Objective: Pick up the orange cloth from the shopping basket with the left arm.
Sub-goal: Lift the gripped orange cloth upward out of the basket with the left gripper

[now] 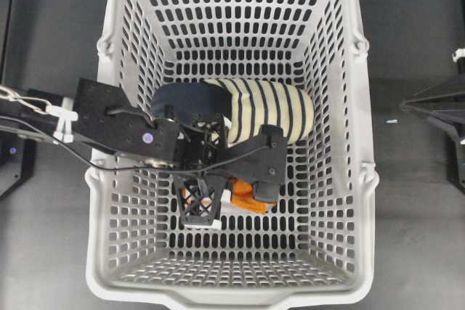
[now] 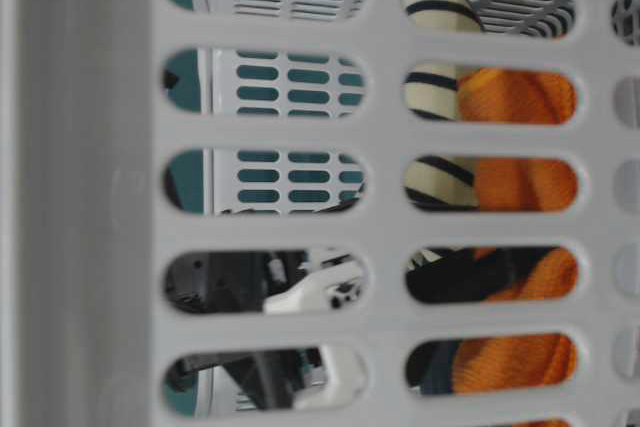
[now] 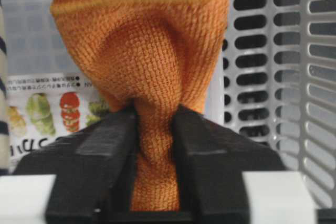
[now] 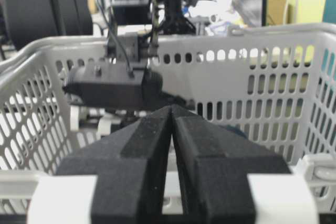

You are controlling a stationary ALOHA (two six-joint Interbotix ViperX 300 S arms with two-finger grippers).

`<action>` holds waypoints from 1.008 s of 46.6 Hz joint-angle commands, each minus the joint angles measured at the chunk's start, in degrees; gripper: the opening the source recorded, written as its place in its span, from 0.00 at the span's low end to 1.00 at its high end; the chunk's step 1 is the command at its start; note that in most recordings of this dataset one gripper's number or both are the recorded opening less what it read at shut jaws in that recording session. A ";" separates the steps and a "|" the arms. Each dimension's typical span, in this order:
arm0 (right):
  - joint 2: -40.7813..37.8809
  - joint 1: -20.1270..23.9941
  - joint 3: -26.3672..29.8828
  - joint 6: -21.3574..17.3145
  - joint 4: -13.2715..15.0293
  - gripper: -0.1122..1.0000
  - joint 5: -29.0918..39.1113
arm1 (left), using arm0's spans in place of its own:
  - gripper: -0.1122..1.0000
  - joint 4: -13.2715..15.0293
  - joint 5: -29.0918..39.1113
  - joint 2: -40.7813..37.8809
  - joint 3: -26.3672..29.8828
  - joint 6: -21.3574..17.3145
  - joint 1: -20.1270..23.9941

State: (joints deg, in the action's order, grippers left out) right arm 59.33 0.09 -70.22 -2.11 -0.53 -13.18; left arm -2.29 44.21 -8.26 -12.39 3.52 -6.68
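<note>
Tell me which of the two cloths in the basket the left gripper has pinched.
The orange cloth: the left gripper is shut on a fold of it. The navy-and-cream striped cloth lies untouched further back in the shopping basket.

From overhead, the left arm [image 1: 123, 130] and its gripper [image 1: 218, 197] cover most of the orange cloth [image 1: 249, 195]; only a small patch shows. Table-level view: the shopping basket [image 2: 90, 197] wall fills the frame, blurred (contents seen through slots only). A clear plastic container with a printed label [image 3: 52, 111] sits half hidden behind the cloth, text unreadable.
</note>
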 commanded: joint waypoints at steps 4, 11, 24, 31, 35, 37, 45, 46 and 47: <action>-0.35 0.09 0.26 -0.35 -0.18 0.09 -0.53 | 0.24 -0.18 2.11 4.39 2.81 -0.62 0.88; -0.18 0.09 0.26 -0.79 -0.18 0.09 -0.35 | 0.24 -0.26 6.77 7.56 8.09 -0.62 0.88; 0.44 0.09 0.35 -0.79 -0.18 0.09 -0.53 | 0.24 -0.26 19.69 11.43 21.97 -0.53 0.44; 0.70 0.09 0.26 -0.79 -0.18 0.09 -0.35 | 0.24 -0.26 23.73 11.60 27.95 -0.62 0.44; 0.79 0.09 0.18 -0.79 -0.18 0.09 -0.35 | 0.24 -0.18 23.99 11.34 29.62 -0.62 0.62; 0.70 0.09 0.18 -0.88 -0.18 0.09 -0.35 | 0.24 -0.26 23.99 11.34 29.97 -0.62 0.62; 1.23 0.09 0.35 -0.88 -0.18 0.09 -0.70 | 0.24 -0.26 24.17 11.16 29.27 -0.53 0.88; 1.32 0.09 0.35 -0.88 -0.18 0.09 -0.70 | 0.24 -0.26 24.17 11.16 29.18 -0.53 0.88; 1.41 0.09 0.35 -0.79 -0.18 0.09 -0.70 | 0.24 -0.26 24.17 11.25 29.00 -0.53 0.88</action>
State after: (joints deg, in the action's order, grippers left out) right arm 60.73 0.09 -70.40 -2.90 -0.53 -13.27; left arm -2.37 68.55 1.85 16.17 2.90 -6.06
